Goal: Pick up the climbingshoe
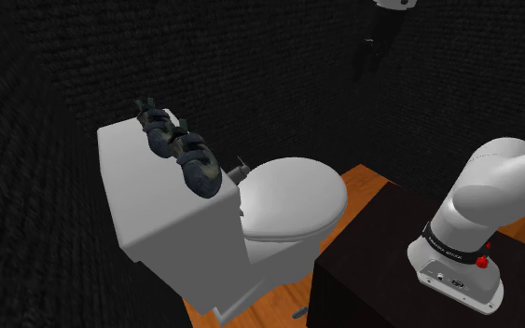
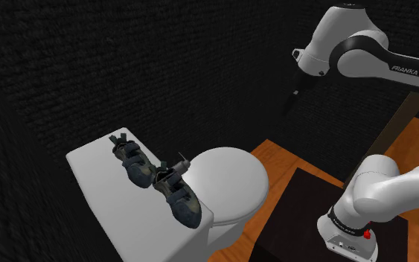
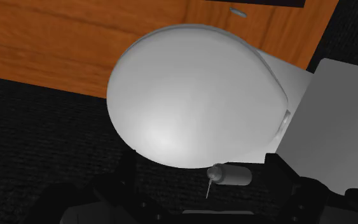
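Gripper (image 3: pixel 201 162) hangs high in the air, well above the toilet. Its fingers (image 3: pixel 282 175) stand apart with nothing between the pads. In the wrist view it looks straight down on the closed white toilet lid (image 1: pixel 293 196), and the small grey flush lever (image 1: pixel 240 170) shows between the fingers, far below and untouched.

Climbing shoes (image 1: pixel 181 147) are a dark green-black pair lying on top of the white toilet tank (image 1: pixel 158 214). They sit end to end in a line running 10 to 4 o'clock in the shoulder view, the nearer one just beside the lever.

Shoulder view: the shoes are at 10 o'clock of the lid, and the gripper is at 1 o'clock of the lid, well apart from the shoes.

Wooden floor (image 1: pixel 363 186) is at 3 o'clock of the lid. The dark stand (image 1: pixel 372 270) is at 4 o'clock with the white arm (image 1: pixel 493 186) on it. A black textured wall is behind.
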You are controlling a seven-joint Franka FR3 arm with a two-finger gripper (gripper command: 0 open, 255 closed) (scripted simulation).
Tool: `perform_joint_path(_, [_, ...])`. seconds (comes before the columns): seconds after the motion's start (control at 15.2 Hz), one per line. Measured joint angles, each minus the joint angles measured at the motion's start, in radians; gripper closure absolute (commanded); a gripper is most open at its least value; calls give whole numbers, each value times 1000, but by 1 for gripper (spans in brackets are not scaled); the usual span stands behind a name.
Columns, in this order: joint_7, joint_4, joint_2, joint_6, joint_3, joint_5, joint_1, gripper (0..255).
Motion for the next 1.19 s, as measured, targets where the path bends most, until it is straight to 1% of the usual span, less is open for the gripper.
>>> perform_joint_path(0.2, [14, 9, 18, 10, 20, 8, 9, 0])
perform_joint_path(0.4, [59, 50, 72, 24, 78, 28, 33, 0])
perform_joint_path(0.46, [77, 81, 103, 23, 100, 35, 42, 0])
perform_joint_path(0.59, [102, 98, 136, 40, 134, 43, 55, 0])
perform_joint_path(0.86, [157, 168, 227, 61, 206, 52, 77, 0])
perform_joint_path(1.19, [237, 294, 364, 70, 303, 42, 98, 0])
